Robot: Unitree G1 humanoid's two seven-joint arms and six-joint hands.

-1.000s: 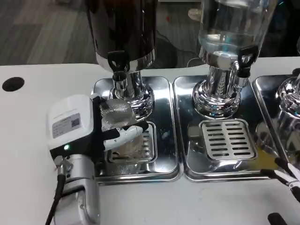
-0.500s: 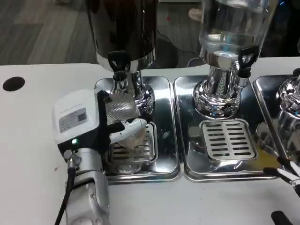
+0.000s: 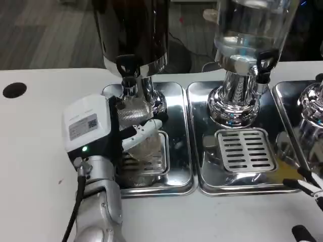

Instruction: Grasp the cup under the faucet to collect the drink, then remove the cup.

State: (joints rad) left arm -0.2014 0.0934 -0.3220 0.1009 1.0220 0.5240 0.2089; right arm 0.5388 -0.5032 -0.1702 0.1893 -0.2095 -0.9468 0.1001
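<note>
- Since a second ago my left hand [image 3: 108,132] has shifted right and slightly up in the frame, carrying the cup [image 3: 144,148] further in over the left grate [image 3: 146,161].
- My left hand's fingers [image 3: 146,129] are wrapped around the clear cup, gripping it from its left side.
- I see the cup left of centre in the frame, upright or nearly so, just below the black-handled faucet [image 3: 127,68] of the dark drink dispenser [image 3: 133,35] at the upper middle.
- I cannot tell whether any liquid is in the cup or running from the faucet.
- Under the cup lies a shiny steel drip tray [image 3: 179,126], resting on the white table [image 3: 35,151].
- To its right sits a second tray [image 3: 207,174] with its own slotted grate [image 3: 245,149], below a clear dispenser [image 3: 250,25] with a chrome base.
- Part of a third chrome dispenser [image 3: 312,106] shows at the right edge.
- My right hand [image 3: 309,187] sits at the lower right corner of the frame; I see only a few black-and-white fingertips, touching nothing, and I cannot tell whether they are open or closed.
- At the far left of the table there is a dark round hole [image 3: 13,89].
</note>
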